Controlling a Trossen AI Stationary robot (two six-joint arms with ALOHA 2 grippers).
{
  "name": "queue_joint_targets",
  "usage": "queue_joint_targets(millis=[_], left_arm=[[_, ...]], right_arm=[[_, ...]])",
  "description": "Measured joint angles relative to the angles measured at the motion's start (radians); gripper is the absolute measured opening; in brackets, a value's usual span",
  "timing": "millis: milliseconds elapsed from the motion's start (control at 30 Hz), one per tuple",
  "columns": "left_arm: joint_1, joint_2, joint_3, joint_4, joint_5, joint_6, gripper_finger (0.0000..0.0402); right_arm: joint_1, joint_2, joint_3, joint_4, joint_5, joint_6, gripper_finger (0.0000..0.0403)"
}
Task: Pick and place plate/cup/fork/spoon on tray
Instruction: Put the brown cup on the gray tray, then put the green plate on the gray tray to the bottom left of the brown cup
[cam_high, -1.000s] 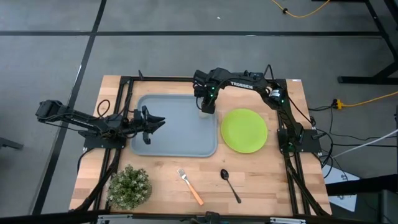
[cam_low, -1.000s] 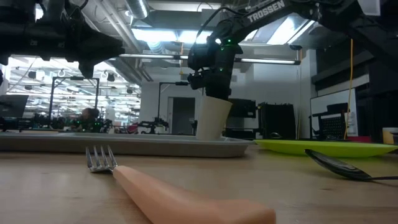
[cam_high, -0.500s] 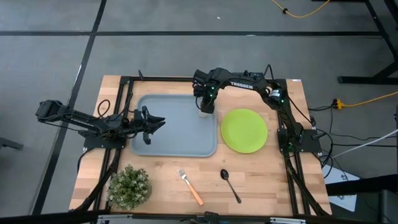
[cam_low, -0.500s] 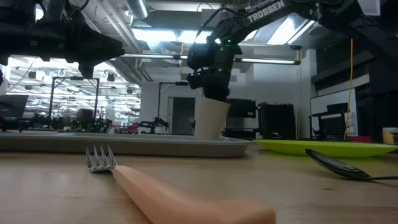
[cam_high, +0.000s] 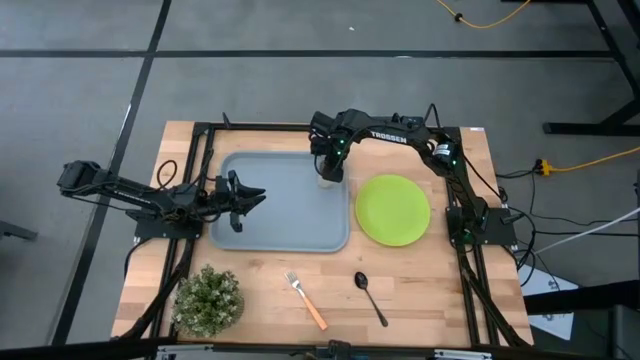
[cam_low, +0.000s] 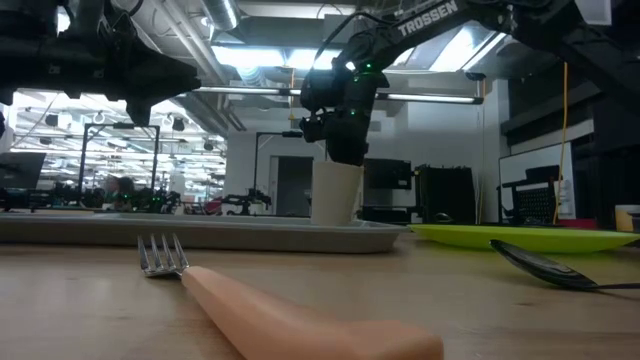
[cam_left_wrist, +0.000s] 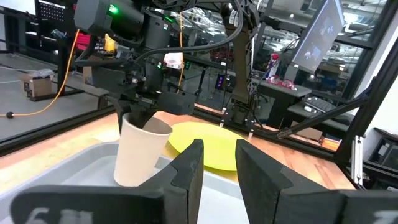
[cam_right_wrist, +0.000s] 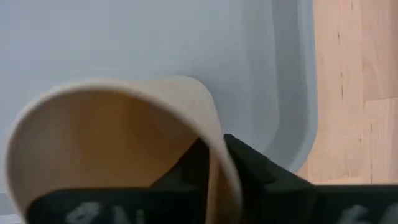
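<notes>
The beige cup (cam_high: 326, 180) stands on the grey-blue tray (cam_high: 280, 225) near its far right corner, and my right gripper (cam_high: 330, 165) is opening around its rim from above. The lime-green plate (cam_high: 393, 209) lies on the table right of the tray. The orange-handled fork (cam_high: 306, 300) and the dark spoon (cam_high: 370, 297) lie near the table's front edge. My left gripper (cam_high: 250, 195) hangs open and empty over the tray's left side. My right gripper is opening at the cup's rim (cam_right_wrist: 211, 134) with one finger inside the cup and one finger (cam_right_wrist: 249, 165) outside. The fingers come from above, pointing down. The cup (cam_low: 336, 192) is nearly upright, and its base rests on the tray.
A small potted plant (cam_high: 208, 299) stands at the table's near left corner. Free tabletop lies between the tray and the fork and spoon.
My right gripper has shifted slightly toward the table's left with the cup, and is now opening at the rim. The cup has tipped from a slight lean to more nearly upright, with its base staying on the tray.
</notes>
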Motion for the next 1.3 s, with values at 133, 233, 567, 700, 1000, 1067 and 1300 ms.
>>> queue_joint_targets(millis=[133, 233, 567, 700, 1000, 1067, 1300], left_arm=[[0.0, 0.0, 0.0, 0.0, 0.0, 0.0, 0.0086], [0.0, 0.0, 0.0, 0.0, 0.0, 0.0, 0.0086], [0.0, 0.0, 0.0, 0.0, 0.0, 0.0, 0.0086], [0.0, 0.0, 0.0, 0.0, 0.0, 0.0, 0.0086], [0.0, 0.0, 0.0, -0.005, 0.002, 0.0, 0.0086], [0.0, 0.0, 0.0, -0.006, 0.009, 0.0, 0.0086], [0.0, 0.0, 0.0, -0.008, 0.01, -0.027, 0.0086]], right_arm=[[0.0, 0.0, 0.0, -0.015, -0.022, 0.002, 0.0101], [0.0, -0.001, 0.0, -0.026, -0.033, 0.002, 0.0124], [0.0, -0.01, 0.177, -0.189, -0.034, 0.0, 0.0134], [0.001, -0.011, 0.273, -0.264, -0.035, 0.002, 0.0135], [0.004, -0.096, 0.321, -0.494, -0.062, 0.065, 0.0135], [0.007, -0.147, 0.268, -0.505, -0.103, 0.105, 0.0135], [0.047, -0.359, -0.055, -0.496, -0.229, 0.167, 0.0135]])
